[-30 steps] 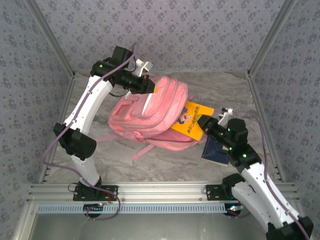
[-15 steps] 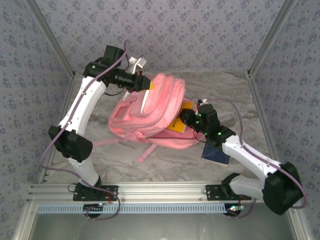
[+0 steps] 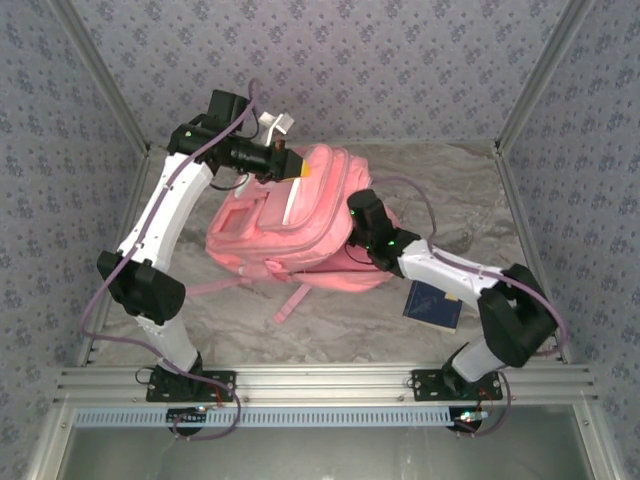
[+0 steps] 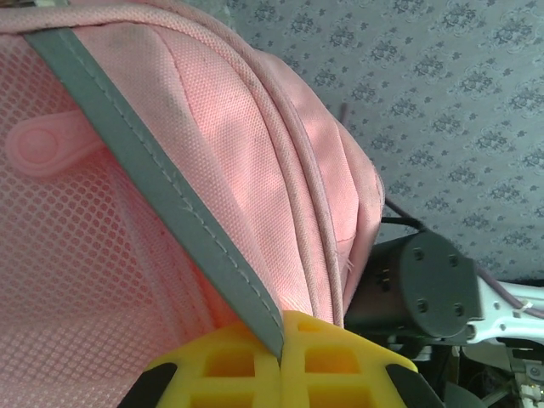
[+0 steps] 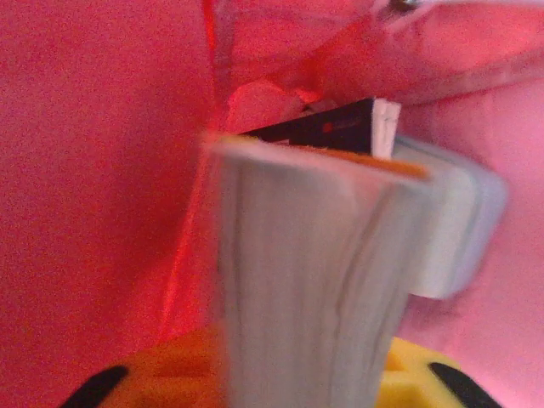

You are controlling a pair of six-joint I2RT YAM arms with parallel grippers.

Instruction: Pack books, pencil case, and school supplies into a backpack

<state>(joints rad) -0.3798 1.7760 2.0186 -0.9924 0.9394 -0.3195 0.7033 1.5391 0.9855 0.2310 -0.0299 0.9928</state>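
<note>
Pink fabric of the backpack [image 3: 290, 235] bulges on the table [image 3: 330, 320] in the overhead view. The left gripper [image 3: 297, 168] holds its top edge up, and the right arm [image 3: 440, 268] has plunged further into the mouth than a second ago. A navy book [image 3: 432, 303] lies right beside that arm. From the left wrist, the fingers [image 4: 221, 370] are clenched on the pale grey trim strip [image 4: 161, 183], with the mesh pocket [image 4: 76, 255] beside them. From the right wrist, inside the red-lit interior, the yellow-orange book [image 5: 306, 280], which jutted from the mouth a second ago, stands page-edge up between the fingers of the right gripper [image 5: 297, 382]. A dark book [image 5: 331, 132] sits just beyond. The fingers are opening to release the yellow-orange one. I judge this book nearly packed, and the navy one probably next.
</note>
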